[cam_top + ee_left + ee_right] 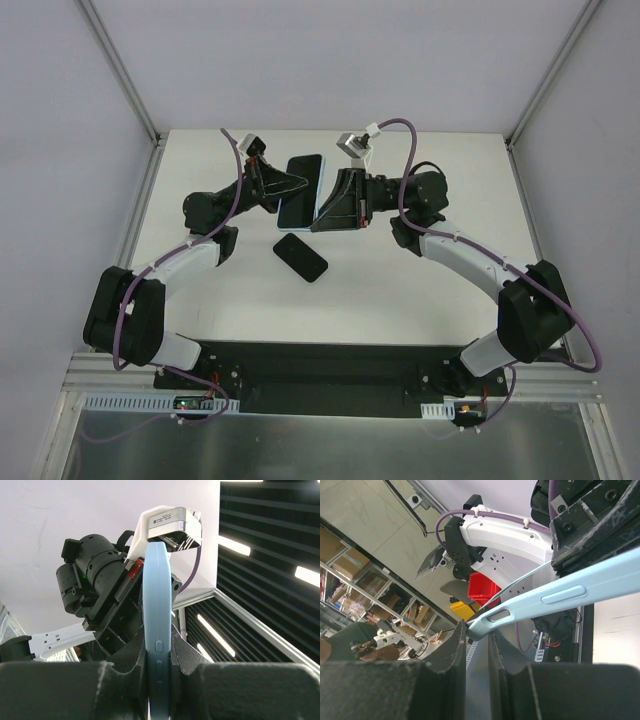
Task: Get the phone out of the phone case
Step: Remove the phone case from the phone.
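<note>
A light blue phone case [318, 190] is held up roughly flat above the table between both grippers. Its face toward the top camera is dark [298, 188]; I cannot tell whether that is a phone. My left gripper [293, 184] is shut on its long edge by the side buttons [159, 647]. The case [157, 595] lies roughly level in the left gripper [159, 667]. My right gripper [320, 220] is shut on one corner of the case [492, 620], right at its fingertips [456, 635]. A black phone [300, 257] lies flat on the table below.
The white table [430, 300] is bounded by grey walls and metal frame posts [120, 70]. A black base plate [320, 365] holds both arm bases at the near edge. The right arm's wrist [95, 590] stands close to the right of the case.
</note>
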`<state>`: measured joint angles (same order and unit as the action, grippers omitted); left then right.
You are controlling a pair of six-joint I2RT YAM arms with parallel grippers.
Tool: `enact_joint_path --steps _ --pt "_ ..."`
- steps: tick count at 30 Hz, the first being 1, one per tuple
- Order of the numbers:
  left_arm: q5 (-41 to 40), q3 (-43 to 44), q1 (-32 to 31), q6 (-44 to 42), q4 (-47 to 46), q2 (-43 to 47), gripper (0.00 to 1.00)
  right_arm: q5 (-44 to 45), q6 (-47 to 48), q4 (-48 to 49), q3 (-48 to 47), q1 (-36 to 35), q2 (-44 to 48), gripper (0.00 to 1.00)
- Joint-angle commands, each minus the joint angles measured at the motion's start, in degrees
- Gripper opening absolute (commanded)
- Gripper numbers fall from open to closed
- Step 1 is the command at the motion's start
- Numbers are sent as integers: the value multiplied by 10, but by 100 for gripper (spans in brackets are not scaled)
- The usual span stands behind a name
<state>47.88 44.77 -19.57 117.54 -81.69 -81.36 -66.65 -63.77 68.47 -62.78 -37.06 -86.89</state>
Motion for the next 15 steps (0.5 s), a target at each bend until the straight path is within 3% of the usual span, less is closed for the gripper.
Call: enact_joint_path --steps 1,15 --pt "1 7 -21 67 -85 2 0 3 61 114 -40 -28 18 1" --pt "8 3 -21 62 -73 16 0 19 268 -148 -30 -24 89 1"
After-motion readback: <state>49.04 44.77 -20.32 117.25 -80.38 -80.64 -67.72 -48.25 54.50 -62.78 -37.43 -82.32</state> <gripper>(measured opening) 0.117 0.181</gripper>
